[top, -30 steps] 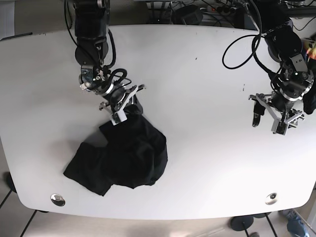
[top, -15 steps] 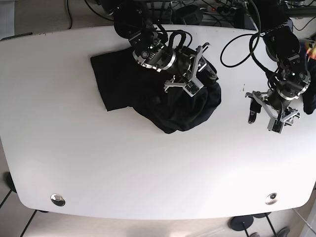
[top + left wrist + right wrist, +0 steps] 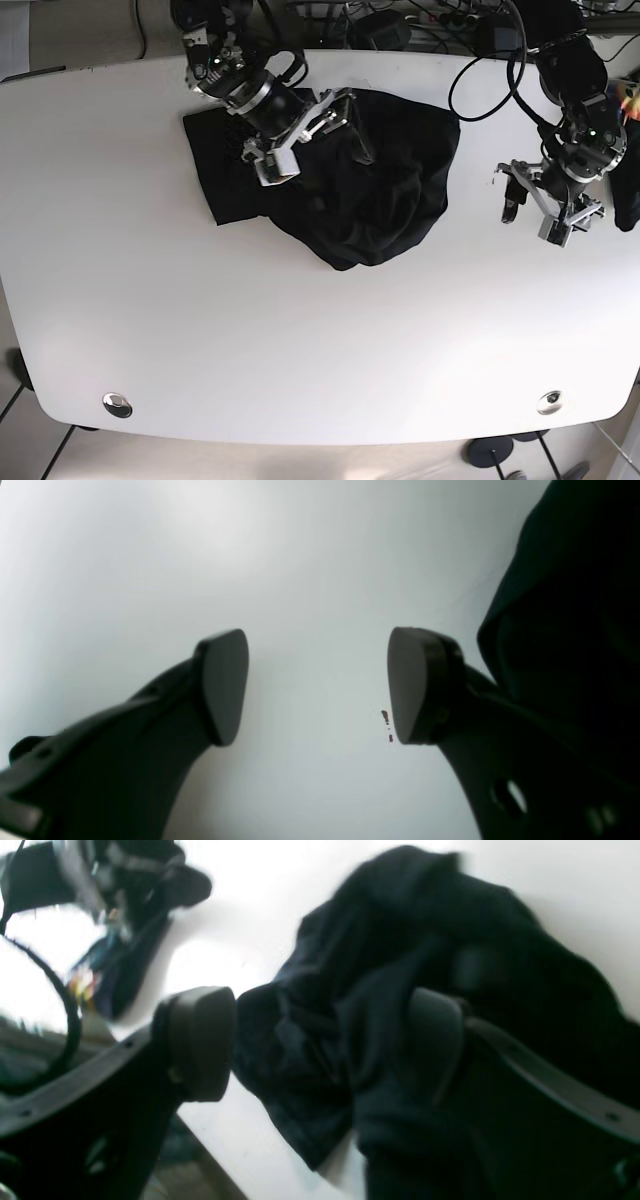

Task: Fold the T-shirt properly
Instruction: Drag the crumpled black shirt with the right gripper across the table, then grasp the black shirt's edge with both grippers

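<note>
- My right claw is apart, over the crumpled T-shirt, with cloth just below it.
- My left claw is apart, empty.
- I judge step 1: spreading flat; next, grasp 1 edge.

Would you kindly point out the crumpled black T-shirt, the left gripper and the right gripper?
Crumpled black T-shirt [image 3: 385,205], base view, middle of the bunched fabric.
Left gripper [image 3: 541,213], base view, between its open fingertips.
Right gripper [image 3: 312,130], base view, between its open fingertips, over the shirt.
</note>
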Robot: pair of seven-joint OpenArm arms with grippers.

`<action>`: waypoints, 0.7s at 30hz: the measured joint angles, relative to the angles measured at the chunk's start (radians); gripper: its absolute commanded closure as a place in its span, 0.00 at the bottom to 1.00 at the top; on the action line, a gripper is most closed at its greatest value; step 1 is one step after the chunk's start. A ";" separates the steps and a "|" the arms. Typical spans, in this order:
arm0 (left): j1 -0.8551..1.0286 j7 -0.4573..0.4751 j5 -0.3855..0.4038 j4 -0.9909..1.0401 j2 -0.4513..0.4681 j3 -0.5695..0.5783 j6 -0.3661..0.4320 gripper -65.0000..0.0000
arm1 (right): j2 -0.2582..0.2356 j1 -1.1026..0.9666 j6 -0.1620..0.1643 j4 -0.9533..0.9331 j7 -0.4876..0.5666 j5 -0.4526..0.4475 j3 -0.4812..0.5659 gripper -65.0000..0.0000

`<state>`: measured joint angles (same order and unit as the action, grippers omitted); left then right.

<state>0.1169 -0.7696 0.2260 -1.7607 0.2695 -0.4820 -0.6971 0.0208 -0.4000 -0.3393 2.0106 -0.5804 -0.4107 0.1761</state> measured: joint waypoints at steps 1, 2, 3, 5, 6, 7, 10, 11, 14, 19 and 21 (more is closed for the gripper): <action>0.026 -0.001 0.000 -0.002 0.000 0.001 0.000 0.39 | -0.028 -0.014 0.001 0.000 -0.001 -0.082 -0.043 0.25; 0.047 -0.004 -0.001 -0.002 -0.001 0.000 0.000 0.39 | -0.053 -0.023 0.000 0.000 -0.005 -0.134 -0.066 0.25; 0.065 -0.009 -0.001 -0.002 0.000 0.000 0.000 0.39 | -0.075 -0.026 0.000 0.000 -0.008 -0.179 -0.086 0.25; 0.092 -0.008 0.000 -0.002 -0.003 0.000 0.000 0.39 | -0.116 -0.023 0.003 0.000 -0.002 -0.262 -0.126 0.25; 0.109 -0.008 0.000 -0.002 -0.003 0.000 0.000 0.39 | -0.135 -0.028 0.003 0.000 0.001 -0.288 -0.157 0.25; 0.122 -0.008 0.000 -0.002 -0.006 0.000 0.000 0.39 | -0.148 -0.035 0.008 -0.009 0.003 -0.291 -0.175 0.25; 0.143 -0.008 0.039 -0.002 -0.017 0.001 0.000 0.39 | -0.149 -0.047 0.010 -0.053 -0.008 -0.290 -0.173 0.25; 0.153 -0.008 0.070 -0.009 -0.017 0.001 0.000 0.39 | -0.145 -0.048 0.007 -0.071 -0.008 -0.291 -0.170 0.25; 0.187 -0.008 0.091 -0.058 -0.017 0.000 0.000 0.39 | -0.148 -0.044 0.008 -0.119 -0.002 -0.291 -0.126 0.25; 0.188 -0.008 0.093 -0.068 -0.019 0.006 0.000 0.39 | -0.137 -0.009 0.007 -0.168 -0.002 -0.281 -0.016 0.30; 0.188 -0.008 0.093 -0.071 -0.035 0.004 0.000 0.39 | -0.138 -0.003 0.010 -0.183 0.003 -0.269 -0.022 0.52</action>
<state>0.3050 -0.7773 0.3195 -1.8317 0.2348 -0.4778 -0.6971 -0.1169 -0.4034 -0.3290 1.8275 -0.5770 -0.6796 0.1539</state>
